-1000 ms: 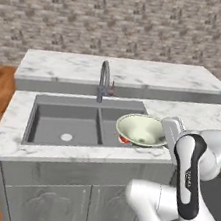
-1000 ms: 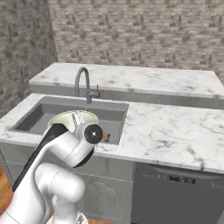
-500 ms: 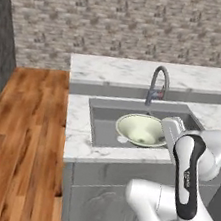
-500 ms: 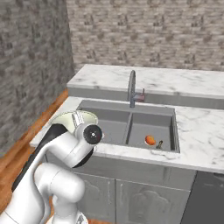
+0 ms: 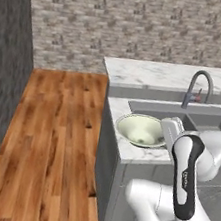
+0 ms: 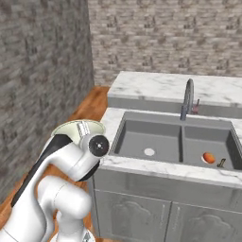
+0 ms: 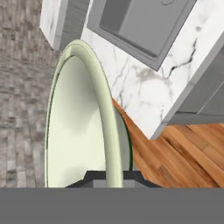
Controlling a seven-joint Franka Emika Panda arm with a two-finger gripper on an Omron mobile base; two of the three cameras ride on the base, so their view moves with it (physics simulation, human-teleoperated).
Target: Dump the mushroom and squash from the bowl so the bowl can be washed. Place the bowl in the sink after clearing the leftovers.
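My gripper (image 5: 165, 132) is shut on the rim of the pale greenish-white bowl (image 5: 139, 129), holding it just above the left end of the marble counter. The bowl (image 6: 75, 127) looks empty inside. In the hand view the bowl (image 7: 76, 127) stands on edge, its rim pinched between my gripper (image 7: 111, 177) fingertips. The dark grey two-basin sink (image 5: 183, 114) lies to the right of the bowl. In its right basin rest a small orange piece (image 6: 208, 157) and a small dark bit (image 6: 221, 163); I cannot tell whether these are the squash and mushroom.
A grey arched faucet (image 6: 187, 97) rises behind the sink (image 6: 156, 137). The marble counter (image 5: 131, 151) ends just left of the bowl, above wooden floor (image 5: 52, 139). A dark stone wall (image 5: 2, 90) stands at the far left, a brick wall behind.
The whole picture has shifted: the base has driven left, so sink and counter slid right in both base views. The bowl stays in my gripper.
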